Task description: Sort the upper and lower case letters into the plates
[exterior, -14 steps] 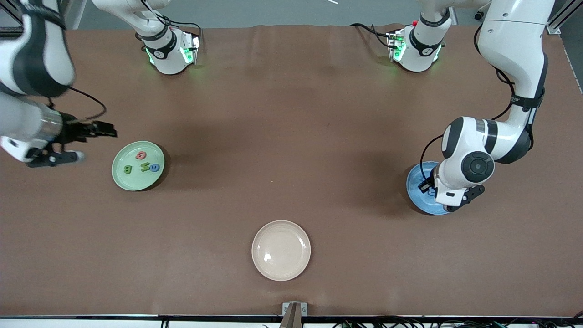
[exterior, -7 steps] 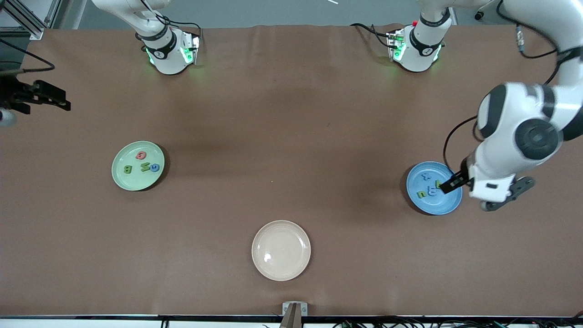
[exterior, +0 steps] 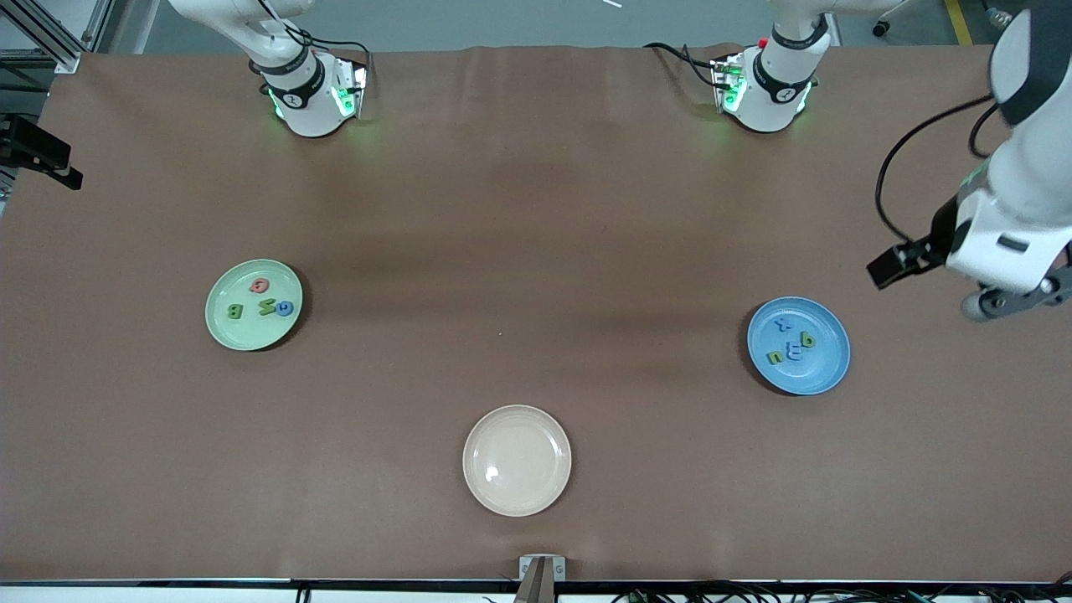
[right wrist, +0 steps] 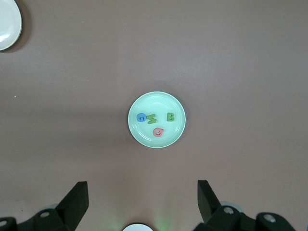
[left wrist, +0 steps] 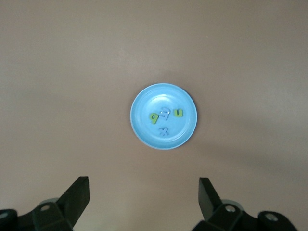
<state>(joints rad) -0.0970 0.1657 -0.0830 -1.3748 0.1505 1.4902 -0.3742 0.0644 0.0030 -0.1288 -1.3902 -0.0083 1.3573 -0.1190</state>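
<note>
The mint green plate (exterior: 243, 332) lies toward the right arm's end and holds several letters: a pink one (exterior: 260, 286), a green B (exterior: 235, 312), a green one (exterior: 267, 306) and a blue one (exterior: 285, 308). The blue plate (exterior: 819, 373) lies toward the left arm's end and holds a blue x (exterior: 784, 322), a green b (exterior: 807, 339), a blue letter (exterior: 796, 350) and a green letter (exterior: 777, 357). My left gripper (left wrist: 143, 191) is open and empty, high above the table beside the blue plate (left wrist: 163, 95). My right gripper (right wrist: 143, 191) is open and empty, high above the table beside the mint plate (right wrist: 157, 100).
A cream-white plate (exterior: 517, 494) lies empty near the table's front edge, midway between the arms; it also shows in the right wrist view (right wrist: 6, 29). Both arm bases (exterior: 310, 92) stand along the table's back edge.
My left gripper rose off the blue plate and drew away toward the table's end, leaving the letters in it. My right arm pulled away past the table's edge, nearly out of the front view.
</note>
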